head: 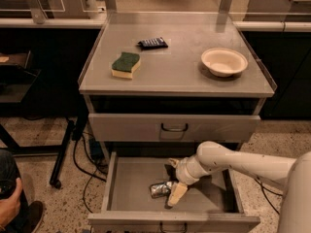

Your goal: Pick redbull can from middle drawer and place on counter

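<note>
The redbull can (159, 189), a small shiny silver cylinder, lies on its side on the floor of the open middle drawer (131, 178). My gripper (171, 187) reaches down into the drawer from the right, right at the can's right end. One pale finger (177, 194) lies in front of the can and another is behind it. The can still rests on the drawer floor. The counter (180, 67) is the grey cabinet top above both drawers.
On the counter are a green-and-yellow sponge (126, 65), a flat dark blue packet (152, 43) and a cream bowl (224, 61). The upper drawer (174, 127) is closed. Cables and a black stand leg lie on the floor left of the cabinet. A person's hand (9, 203) shows at bottom left.
</note>
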{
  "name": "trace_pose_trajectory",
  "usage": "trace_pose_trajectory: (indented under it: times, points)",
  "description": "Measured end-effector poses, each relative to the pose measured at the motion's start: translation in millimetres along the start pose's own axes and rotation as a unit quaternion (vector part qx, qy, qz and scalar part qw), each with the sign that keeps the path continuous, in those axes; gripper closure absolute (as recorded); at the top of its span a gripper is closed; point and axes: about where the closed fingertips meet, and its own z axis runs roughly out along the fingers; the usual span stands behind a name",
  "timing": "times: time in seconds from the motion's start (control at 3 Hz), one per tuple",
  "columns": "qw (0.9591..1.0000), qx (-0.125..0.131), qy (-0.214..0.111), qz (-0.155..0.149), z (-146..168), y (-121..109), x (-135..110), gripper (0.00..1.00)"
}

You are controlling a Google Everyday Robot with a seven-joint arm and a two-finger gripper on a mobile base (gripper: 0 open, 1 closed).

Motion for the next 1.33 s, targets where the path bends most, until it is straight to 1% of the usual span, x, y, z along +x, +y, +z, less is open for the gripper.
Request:
trace_pose_trajectory:
  times: [0.33,0.67,1.0,1.33]
  points:
    - [0.9997,-0.02,-0.009,-0.005,30,-9,5,0.0]
    - [0.9997,-0.02,-0.009,-0.004,30,-8,5,0.0]
    - [0.9999,-0.002,-0.008,0.013,21,3,21,0.0]
    - [0.9999,-0.008,-0.002,-0.008,36,2,23,0.0]
